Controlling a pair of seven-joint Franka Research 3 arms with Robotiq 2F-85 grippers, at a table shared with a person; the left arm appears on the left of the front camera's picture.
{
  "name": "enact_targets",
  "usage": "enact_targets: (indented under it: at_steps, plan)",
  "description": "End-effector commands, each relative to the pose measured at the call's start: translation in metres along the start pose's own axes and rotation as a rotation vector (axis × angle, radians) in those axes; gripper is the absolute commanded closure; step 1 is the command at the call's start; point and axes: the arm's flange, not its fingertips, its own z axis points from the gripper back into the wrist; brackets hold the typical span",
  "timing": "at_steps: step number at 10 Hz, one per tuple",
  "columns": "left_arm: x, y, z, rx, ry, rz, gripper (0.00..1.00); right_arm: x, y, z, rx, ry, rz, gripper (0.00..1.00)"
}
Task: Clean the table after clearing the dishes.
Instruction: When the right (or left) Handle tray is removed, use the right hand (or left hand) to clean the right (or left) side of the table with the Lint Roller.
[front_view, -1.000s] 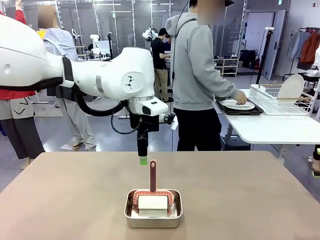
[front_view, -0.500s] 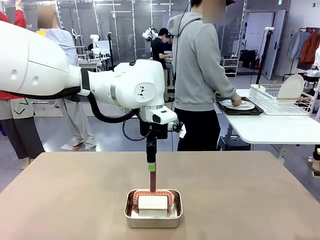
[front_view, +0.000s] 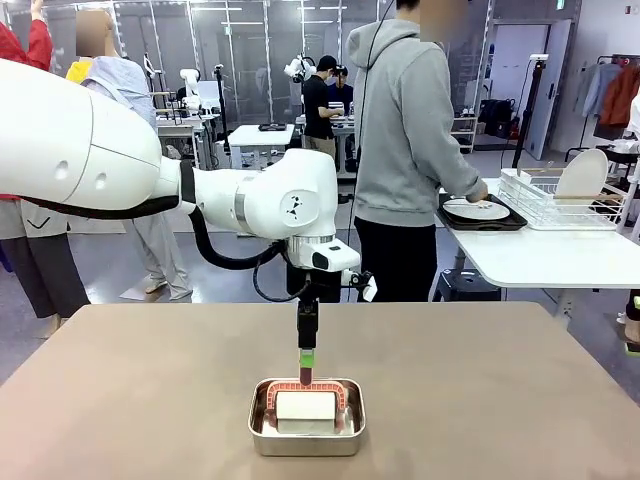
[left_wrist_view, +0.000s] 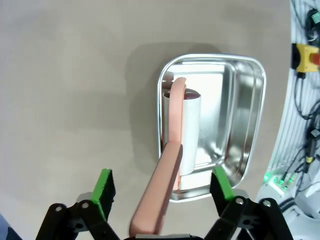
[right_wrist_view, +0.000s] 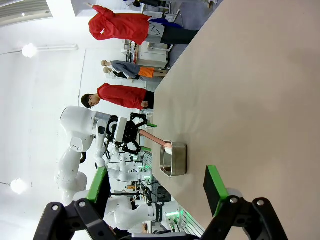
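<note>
Left gripper (left_wrist_view: 161, 175) is lowering over the pink-handled cleaning roller (left_wrist_view: 172, 125) parked in a steel pan (left_wrist_view: 252, 100).
Its fingers are straddling the handle, seemingly unclamped, preparing to clean the table (front_view: 500, 400); right gripper (right_wrist_view: 157, 175) is hanging spread.

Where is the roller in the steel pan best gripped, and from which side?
Grip the pink handle near its top end, coming straight down from above. It stands up out of the pan, while the white roll lies low between the pan's walls. The left gripper sits that way, a finger on each side of the handle.
</note>
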Motion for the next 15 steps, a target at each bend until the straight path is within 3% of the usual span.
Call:
enact_targets:
  at_steps: [1,2,4,5,7,9,10,12,13,15]
  plan:
    - [0.004,-0.002,0.011,-0.023,0.012,-0.002,0.58,-0.003,0.004,0.001,-0.003,0.011,-0.009,0.05]
    - [0.005,-0.003,0.011,-0.030,-0.007,-0.010,1.00,-0.003,0.004,0.001,-0.003,0.011,-0.009,0.05]
    - [0.006,-0.002,0.010,-0.040,0.010,0.000,1.00,-0.003,0.004,0.001,-0.003,0.011,-0.009,0.05]
    - [0.005,-0.003,0.012,-0.038,0.007,0.005,0.85,-0.003,0.004,0.001,-0.003,0.011,-0.009,0.05]
    - [0.005,-0.003,0.016,-0.040,0.009,0.012,1.00,-0.003,0.004,0.001,-0.003,0.011,-0.009,0.05]
    - [0.001,-0.004,0.023,-0.055,0.005,0.053,1.00,-0.003,0.004,0.001,-0.003,0.011,-0.009,0.05]
    - [-0.009,-0.011,0.042,-0.100,-0.013,0.189,1.00,-0.003,0.004,0.001,-0.003,0.011,-0.009,0.05]
    - [-0.080,-0.049,0.122,-0.029,-0.209,0.500,1.00,-0.003,0.004,0.001,-0.003,0.011,-0.009,0.05]
    - [-0.141,-0.048,0.131,-0.041,-0.274,0.792,1.00,-0.003,0.004,0.001,-0.003,0.011,-0.009,0.05]
    - [-0.245,-0.039,0.081,-0.313,-0.458,1.366,1.00,-0.003,0.004,0.001,-0.003,0.011,-0.009,0.05]
